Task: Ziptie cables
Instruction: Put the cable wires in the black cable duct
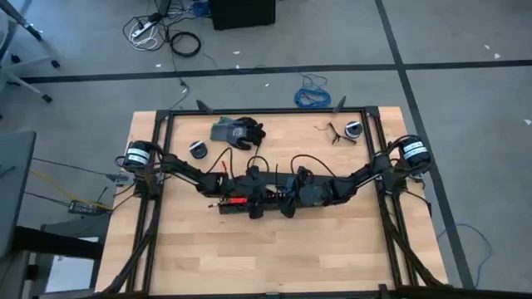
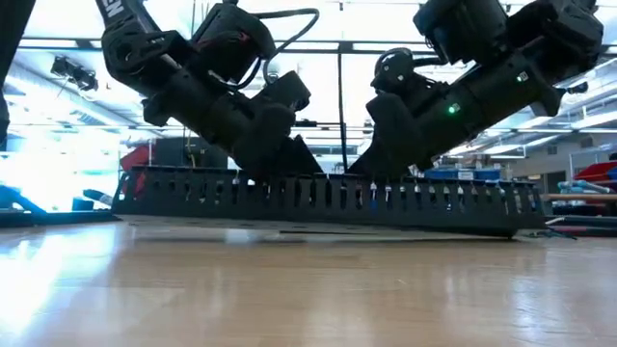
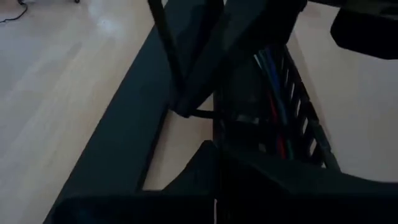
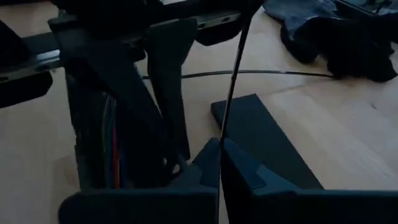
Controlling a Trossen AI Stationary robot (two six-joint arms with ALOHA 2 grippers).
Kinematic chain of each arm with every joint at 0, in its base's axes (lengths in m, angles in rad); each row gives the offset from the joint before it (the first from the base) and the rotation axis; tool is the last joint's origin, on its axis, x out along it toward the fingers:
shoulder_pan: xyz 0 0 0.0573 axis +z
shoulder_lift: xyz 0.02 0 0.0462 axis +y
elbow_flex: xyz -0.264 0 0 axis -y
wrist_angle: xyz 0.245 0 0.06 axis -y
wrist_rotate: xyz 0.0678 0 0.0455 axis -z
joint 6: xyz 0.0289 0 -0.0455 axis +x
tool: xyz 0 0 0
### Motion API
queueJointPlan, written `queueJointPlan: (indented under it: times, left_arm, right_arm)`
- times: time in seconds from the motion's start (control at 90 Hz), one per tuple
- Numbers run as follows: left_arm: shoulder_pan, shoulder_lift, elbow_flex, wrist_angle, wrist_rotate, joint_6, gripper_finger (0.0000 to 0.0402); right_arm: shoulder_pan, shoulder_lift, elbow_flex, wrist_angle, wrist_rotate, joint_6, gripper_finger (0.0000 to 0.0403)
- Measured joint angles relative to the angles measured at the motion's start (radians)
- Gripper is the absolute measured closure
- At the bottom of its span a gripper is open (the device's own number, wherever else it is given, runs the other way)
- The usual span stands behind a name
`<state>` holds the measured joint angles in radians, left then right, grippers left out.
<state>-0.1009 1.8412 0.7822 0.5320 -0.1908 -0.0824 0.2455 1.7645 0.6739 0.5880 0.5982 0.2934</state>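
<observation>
Both grippers, L [image 1: 253, 198] & R [image 1: 293, 198], meet over slotted duct [image 2: 318, 198] w/ cables [image 3: 273, 93]; finger state unclear; glove [image 1: 238, 131] behind.

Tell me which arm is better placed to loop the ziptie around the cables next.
Probably right: the right gripper pinches the thin black ziptie, with the cables in the slotted duct beside it. The left gripper hovers there.

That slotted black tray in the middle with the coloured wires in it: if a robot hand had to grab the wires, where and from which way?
Probably from straight above. The cables lie lengthwise inside the slotted black channel, whose walls block any approach from the side, while its top is open. A free stretch beside where the left gripper and right gripper already crowd the middle looks best.
</observation>
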Motion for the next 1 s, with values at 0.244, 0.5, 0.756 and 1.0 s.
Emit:
queueJointPlan:
  times: [0.244, 0.5, 0.756, 1.0]
  left_arm:
    - [0.000, 0.000, -0.001, 0.027, -0.003, 0.005, 0.0401]
    - [0.000, 0.000, -0.001, 0.026, -0.010, 0.027, 0.0401]
    - [-0.020, 0.000, -0.001, 0.056, -0.025, 0.066, 0.0401]
    - [-0.026, 0.000, -0.001, 0.095, -0.022, 0.106, 0.0401]
  right_arm:
    - [0.000, 0.000, 0.000, 0.042, -0.001, -0.014, 0.0402]
    - [0.000, 0.000, -0.002, 0.068, -0.023, -0.034, 0.0402]
    - [0.009, 0.000, -0.105, 0.257, -0.013, -0.019, 0.0403]
    - [-0.018, 0.000, -0.235, 0.512, -0.093, 0.039, 0.0403]
